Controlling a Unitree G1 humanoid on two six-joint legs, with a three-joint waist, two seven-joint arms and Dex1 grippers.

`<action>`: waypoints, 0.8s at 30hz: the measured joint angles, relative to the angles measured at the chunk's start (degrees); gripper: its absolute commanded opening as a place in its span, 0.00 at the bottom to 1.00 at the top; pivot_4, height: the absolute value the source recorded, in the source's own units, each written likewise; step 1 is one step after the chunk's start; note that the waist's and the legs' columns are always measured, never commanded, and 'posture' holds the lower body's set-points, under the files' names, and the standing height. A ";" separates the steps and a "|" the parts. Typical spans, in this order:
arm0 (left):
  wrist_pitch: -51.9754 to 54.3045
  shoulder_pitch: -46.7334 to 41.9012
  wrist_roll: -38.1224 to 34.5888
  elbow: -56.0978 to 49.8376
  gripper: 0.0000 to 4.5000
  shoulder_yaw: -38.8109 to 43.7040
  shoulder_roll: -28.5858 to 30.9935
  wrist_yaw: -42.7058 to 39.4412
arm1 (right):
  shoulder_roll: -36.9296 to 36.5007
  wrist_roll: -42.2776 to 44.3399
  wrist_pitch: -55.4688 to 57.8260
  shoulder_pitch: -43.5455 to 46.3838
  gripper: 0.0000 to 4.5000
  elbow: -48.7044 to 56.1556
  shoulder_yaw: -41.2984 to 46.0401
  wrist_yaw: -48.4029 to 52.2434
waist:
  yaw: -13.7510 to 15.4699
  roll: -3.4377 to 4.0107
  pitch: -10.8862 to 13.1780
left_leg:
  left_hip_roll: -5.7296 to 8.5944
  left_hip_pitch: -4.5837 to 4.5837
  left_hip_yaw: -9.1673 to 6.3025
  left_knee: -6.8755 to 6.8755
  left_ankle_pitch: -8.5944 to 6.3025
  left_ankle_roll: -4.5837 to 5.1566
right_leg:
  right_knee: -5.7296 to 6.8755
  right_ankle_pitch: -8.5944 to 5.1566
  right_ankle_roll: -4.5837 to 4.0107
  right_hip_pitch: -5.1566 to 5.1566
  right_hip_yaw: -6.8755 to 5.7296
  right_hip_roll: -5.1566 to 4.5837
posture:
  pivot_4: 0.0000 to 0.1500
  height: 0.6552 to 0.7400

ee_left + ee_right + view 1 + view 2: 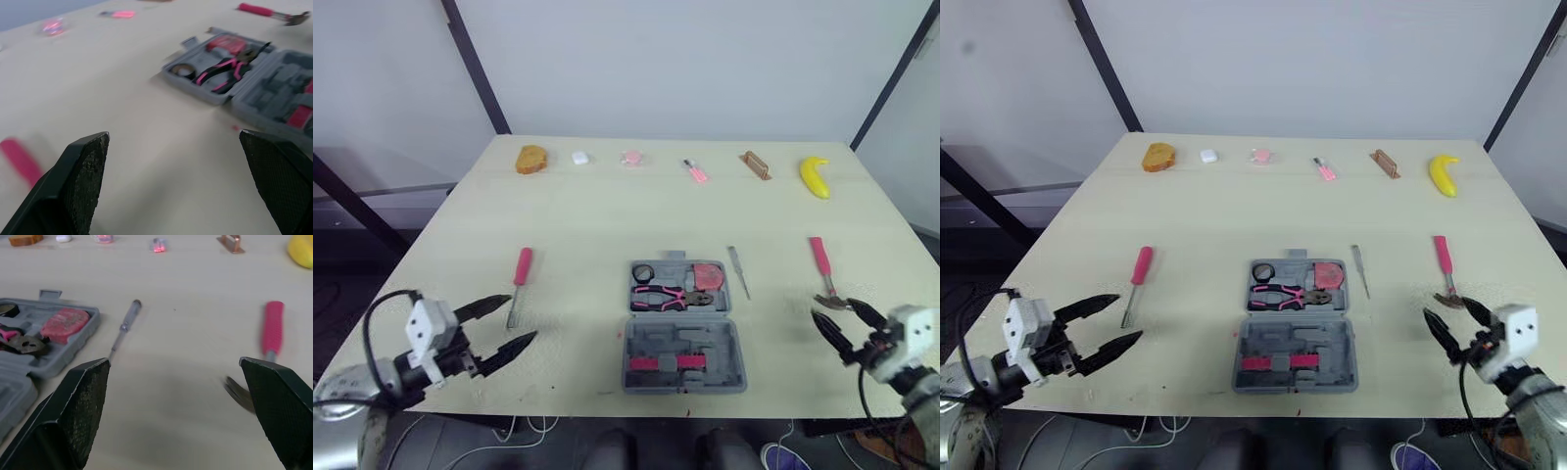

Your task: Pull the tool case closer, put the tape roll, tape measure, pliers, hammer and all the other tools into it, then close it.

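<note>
Left eye view: tool case (705, 338) lies open near the table's front edge, between the 2 grippers. Left gripper (521, 319) and right gripper (173, 362) are spread wide, empty. Hammer (820, 262) lies just beside the right gripper: rigid, likely head-heavy, so grab the pink handle near the head.

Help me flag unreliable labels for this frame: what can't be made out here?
- Hammer head: in the right wrist view it is blurred and partly behind a finger of the right end effector.
- Screwdriver: in the left wrist view it is blurred and cut off by the picture edge.
- Far-row white item and pink item: too small in the eye views to identify.
- Pink pieces in the tool case near half: too small to name.
</note>
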State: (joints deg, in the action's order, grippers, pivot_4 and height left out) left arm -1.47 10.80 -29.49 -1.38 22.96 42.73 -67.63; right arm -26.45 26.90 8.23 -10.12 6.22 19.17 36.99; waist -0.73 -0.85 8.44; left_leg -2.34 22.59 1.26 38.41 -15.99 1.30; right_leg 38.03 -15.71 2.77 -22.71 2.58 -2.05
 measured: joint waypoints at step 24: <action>21.73 -15.47 -9.01 -20.19 1.00 -11.29 4.80 -0.69 | 12.81 -18.72 3.07 27.58 0.99 -24.55 -17.18 -17.30 | -0.44 0.13 0.13 | 0.12 0.12 -0.14 -0.01 0.01 -0.02 | 0.11 0.02 0.01 -0.11 -0.05 0.16 | 1.00 1.00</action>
State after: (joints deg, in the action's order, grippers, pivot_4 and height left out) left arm 20.26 -4.67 -38.49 -21.58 11.67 47.53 -68.31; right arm -13.64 8.19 11.30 17.46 -18.33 1.99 19.69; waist -1.17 -0.72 8.57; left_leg -2.22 22.70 1.12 38.40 -15.98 1.28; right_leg 38.14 -15.69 2.78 -22.82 2.53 -1.89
